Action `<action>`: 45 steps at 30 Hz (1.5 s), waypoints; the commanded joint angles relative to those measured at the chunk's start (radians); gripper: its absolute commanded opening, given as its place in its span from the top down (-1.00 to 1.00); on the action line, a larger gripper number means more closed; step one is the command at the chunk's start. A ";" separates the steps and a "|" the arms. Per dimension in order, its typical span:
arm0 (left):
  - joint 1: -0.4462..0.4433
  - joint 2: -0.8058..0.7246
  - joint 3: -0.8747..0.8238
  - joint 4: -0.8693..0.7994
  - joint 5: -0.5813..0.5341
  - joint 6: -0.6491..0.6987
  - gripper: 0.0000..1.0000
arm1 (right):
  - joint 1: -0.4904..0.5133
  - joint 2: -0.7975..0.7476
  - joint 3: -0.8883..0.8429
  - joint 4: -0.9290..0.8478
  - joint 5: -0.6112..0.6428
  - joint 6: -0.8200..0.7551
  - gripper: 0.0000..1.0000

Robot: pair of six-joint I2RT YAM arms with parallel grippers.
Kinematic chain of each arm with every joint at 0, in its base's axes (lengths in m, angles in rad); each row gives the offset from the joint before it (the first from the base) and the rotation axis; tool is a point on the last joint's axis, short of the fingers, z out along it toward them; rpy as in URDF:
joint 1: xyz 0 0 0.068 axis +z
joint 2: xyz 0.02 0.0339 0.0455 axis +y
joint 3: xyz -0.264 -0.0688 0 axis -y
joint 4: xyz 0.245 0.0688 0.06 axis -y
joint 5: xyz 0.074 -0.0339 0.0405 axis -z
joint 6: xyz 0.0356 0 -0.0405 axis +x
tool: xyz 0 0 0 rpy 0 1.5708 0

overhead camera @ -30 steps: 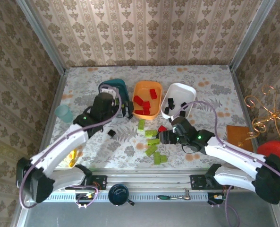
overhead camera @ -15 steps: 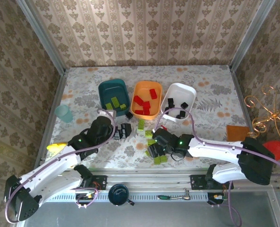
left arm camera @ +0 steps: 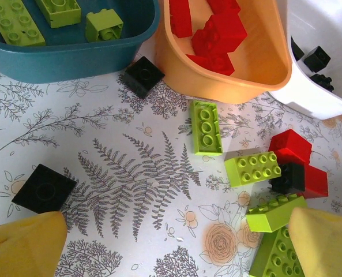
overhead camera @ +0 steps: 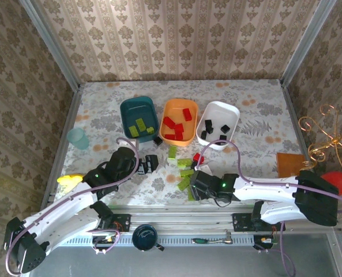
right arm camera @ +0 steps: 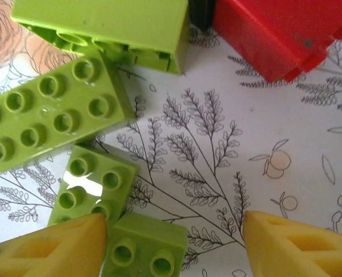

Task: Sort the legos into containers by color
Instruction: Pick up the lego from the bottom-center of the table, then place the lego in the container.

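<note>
Near the table's (overhead camera: 257,95) near edge, right of centre, right gripper (right arm camera: 173,222) sits low over loose green bricks, jaws partway apart, nothing clamped. A small green brick (right arm camera: 147,251) lies between the fingers, hard up beside one of them. A longer green brick (right arm camera: 93,187) touches it, with a long green brick (right arm camera: 49,124) just beyond. Judgement: bricks are light, hard, smooth plastic. They won't deform, but will likely slip if pinched on a corner or over the studs, so take the small one squarely across its two flat side walls. Neighbours crowd it and a finger may nudge them. Left gripper (left arm camera: 176,231), left of centre, has jaws wide and holds nothing; a flat black brick (left arm camera: 44,187) lies just beside one finger. Mid-table there are more green bricks and a red brick (left arm camera: 292,144) touching a small black brick (left arm camera: 287,176). A square black brick (left arm camera: 143,75) sits just beside the teal tub (left arm camera: 72,55). Toward the far edge, side by side: teal tub with green bricks, orange tub (left arm camera: 240,81) with red, white tub (left arm camera: 309,95) with black.
</note>
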 commanded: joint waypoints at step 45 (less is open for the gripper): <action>-0.012 -0.147 -0.064 -0.106 -0.034 -0.070 -1.00 | -0.328 0.805 1.203 -0.046 -0.268 -0.362 0.66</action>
